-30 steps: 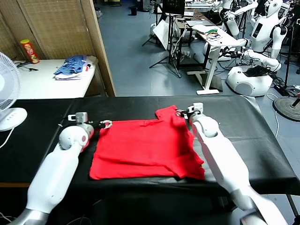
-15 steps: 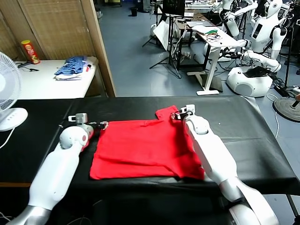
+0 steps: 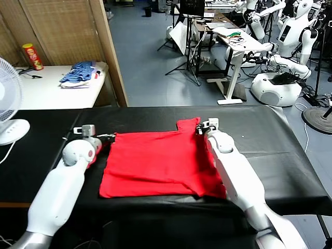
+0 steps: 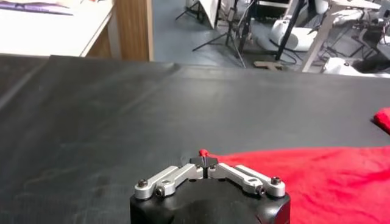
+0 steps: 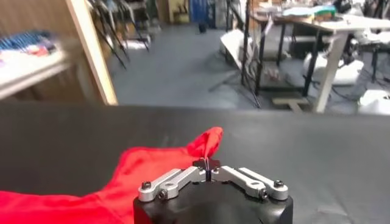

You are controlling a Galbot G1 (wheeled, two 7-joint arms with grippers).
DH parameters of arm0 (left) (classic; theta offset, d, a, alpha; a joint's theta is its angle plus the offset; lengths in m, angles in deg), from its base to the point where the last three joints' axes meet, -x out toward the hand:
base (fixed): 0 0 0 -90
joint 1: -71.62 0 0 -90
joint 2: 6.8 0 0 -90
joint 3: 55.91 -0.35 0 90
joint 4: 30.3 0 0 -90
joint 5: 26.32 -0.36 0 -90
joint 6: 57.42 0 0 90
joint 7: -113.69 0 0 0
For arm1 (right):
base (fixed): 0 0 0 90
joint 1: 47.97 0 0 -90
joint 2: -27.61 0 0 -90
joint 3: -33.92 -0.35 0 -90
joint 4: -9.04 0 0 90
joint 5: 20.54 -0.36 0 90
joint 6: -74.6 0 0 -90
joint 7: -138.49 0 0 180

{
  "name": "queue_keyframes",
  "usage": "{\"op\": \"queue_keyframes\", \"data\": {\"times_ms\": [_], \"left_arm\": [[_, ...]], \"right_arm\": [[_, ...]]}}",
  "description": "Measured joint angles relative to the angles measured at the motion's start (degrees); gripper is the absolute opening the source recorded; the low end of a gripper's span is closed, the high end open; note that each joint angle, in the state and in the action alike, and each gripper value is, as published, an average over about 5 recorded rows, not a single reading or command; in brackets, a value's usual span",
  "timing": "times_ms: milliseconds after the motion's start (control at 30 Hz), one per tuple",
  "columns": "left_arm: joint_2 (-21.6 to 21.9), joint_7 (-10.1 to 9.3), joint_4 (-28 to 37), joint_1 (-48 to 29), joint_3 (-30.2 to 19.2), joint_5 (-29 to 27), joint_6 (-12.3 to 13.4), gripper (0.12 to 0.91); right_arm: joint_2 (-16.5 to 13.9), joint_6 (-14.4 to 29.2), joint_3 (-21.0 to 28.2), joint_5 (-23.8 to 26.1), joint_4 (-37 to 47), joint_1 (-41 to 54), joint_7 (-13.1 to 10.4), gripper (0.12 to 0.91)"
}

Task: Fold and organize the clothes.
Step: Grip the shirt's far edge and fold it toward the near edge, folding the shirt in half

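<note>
One bright red soft-fabric T-shirt lies on the one black surface. Two white robot hands, left and right, sit at its far edge. Beyond: one white fan, one blue clothes pile, perhaps one red can.

A big black surface holds a red T-shirt spread out flat in the middle. A white fan stands at its left end.

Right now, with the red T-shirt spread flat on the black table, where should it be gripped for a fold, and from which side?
Probably at the far edge's two corners, coming from the robot's side. The red T-shirt lies flat and those corners are already gripped. The left gripper is shut on one, the right gripper on the other, by the sleeve.
</note>
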Motion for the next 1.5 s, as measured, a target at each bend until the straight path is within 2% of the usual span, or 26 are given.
{"op": "queue_keyframes", "data": {"times_ms": [133,367,567,933,1300,1400,1500], "left_arm": [[1.8,-0.07,-5.1,2.7,1.1,0.4,0.0,0.126],[5.5,-0.2,-16.5,10.9,3.3,0.5,0.0,0.126],[7.1,-1.06,-24.7,18.9,6.3,0.0,0.0,0.126],[7.2,-0.49,-34.4,33.2,12.4,-3.6,0.1,0.126],[6.0,0.18,-35.5,39.3,13.5,-8.0,0.1,0.126],[5.9,0.06,-35.8,39.7,13.6,-8.3,0.1,0.126],[5.7,-0.03,-36.4,39.9,13.6,-8.4,0.1,0.186]], "right_arm": [[-3.1,-1.9,-1.0,-1.8,-7.2,-4.8,-0.7,0.123],[-8.5,-8.0,-2.5,-4.6,-18.0,-12.1,-4.2,0.123],[-11.8,-10.6,-3.3,-5.5,-25.5,-17.7,-5.0,0.123],[-14.5,-15.0,-4.2,-4.3,-33.8,-27.3,-6.9,0.123],[-14.7,-15.0,-4.8,-3.9,-36.4,-31.6,-6.8,0.123],[-15.0,-15.0,-5.5,-4.2,-37.2,-32.6,-5.9,0.187],[-15.4,-15.0,-6.6,-5.1,-38.6,-33.6,-5.5,0.34]]}}
